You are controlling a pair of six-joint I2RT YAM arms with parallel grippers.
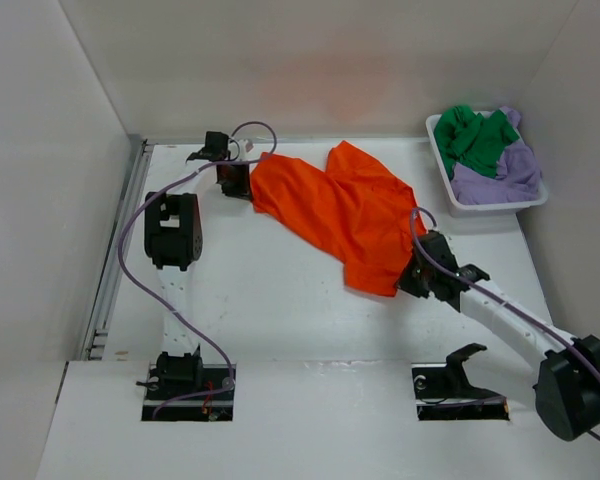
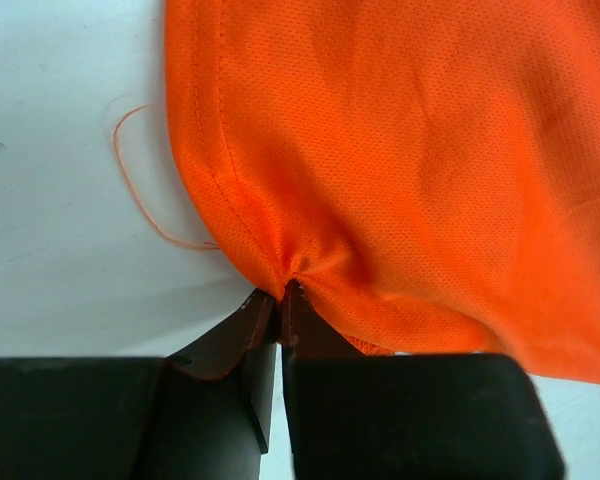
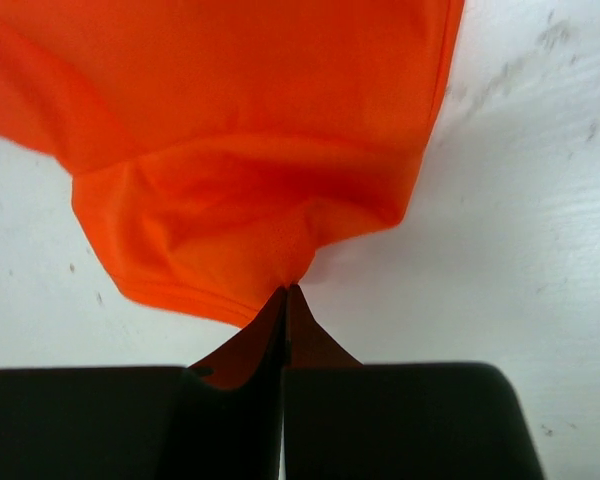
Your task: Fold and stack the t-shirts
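The white worktop carries the orange shirt, spread crumpled across its far middle, running from far left toward near right. A white basket sits at the far right corner, well apart from that shirt, with the green shirt bunched on the purple shirt inside. The left gripper is pressed together, pinching the orange shirt's hemmed far-left edge. The right gripper pinches its near-right corner. A loose orange thread lies beside the hem.
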